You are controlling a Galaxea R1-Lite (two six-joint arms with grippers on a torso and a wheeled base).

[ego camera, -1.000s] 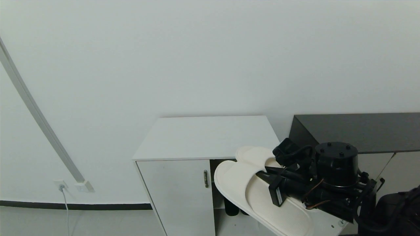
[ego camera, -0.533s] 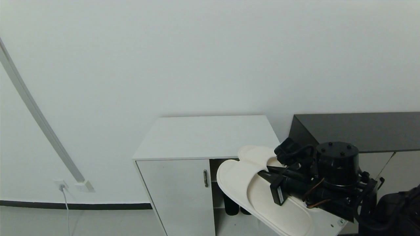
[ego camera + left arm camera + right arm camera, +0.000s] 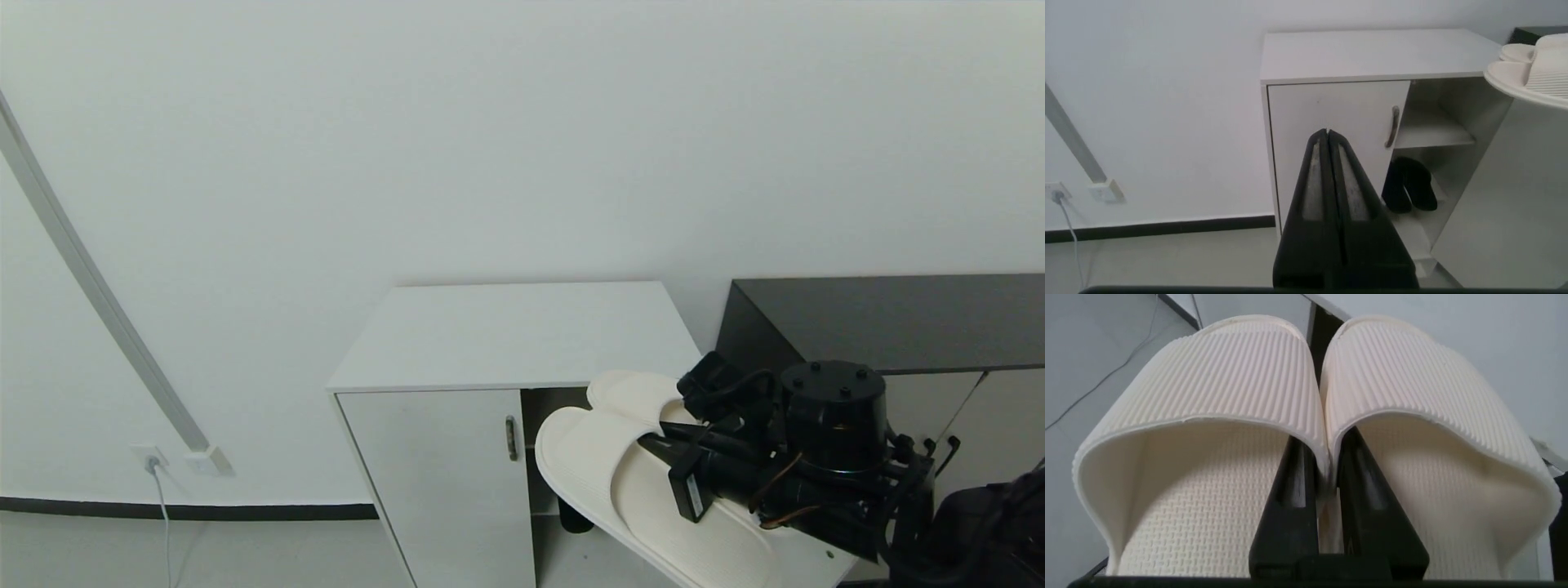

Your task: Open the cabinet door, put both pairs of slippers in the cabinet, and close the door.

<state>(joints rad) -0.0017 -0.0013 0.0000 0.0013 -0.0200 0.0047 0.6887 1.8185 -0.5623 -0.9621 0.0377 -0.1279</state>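
Pale wall (image 3: 490, 122) filled the background, with a grey conduit (image 3: 98, 298) slanting down it to a socket (image 3: 148, 462) and a cable (image 3: 167, 514) above a dark skirting strip (image 3: 188, 513). Against the wall stood the white cabinet (image 3: 514, 335), and just beside it on the right a dark sideboard (image 3: 890, 318).

The cabinet's left door (image 3: 433, 482) was shut, its handle (image 3: 511, 438) at the inner edge. Its right door (image 3: 1507, 204) was swung open. The left wrist view looked into that open half: a shelf (image 3: 1436, 131) crossed it, and black slippers (image 3: 1409, 184) sat side by side in the compartment under the shelf. In the head view just a dark end of them (image 3: 575, 518) peeked out below the cream slippers (image 3: 620, 474).

That cream pair hung in the air in front of the open half, toes towards the cabinet and tilted up, near the level of its top. The right gripper (image 3: 1327, 469) held them. Its fingers (image 3: 1298, 486) reached in under the uppers and pinched the two adjoining inner edges together.

The left gripper (image 3: 1328, 143) hung well back from the cabinet, aimed at the shut door, its fingers (image 3: 1310, 188) pressed together with nothing between them.

A pale label (image 3: 692, 494) on the right gripper's side carried print too small to read.
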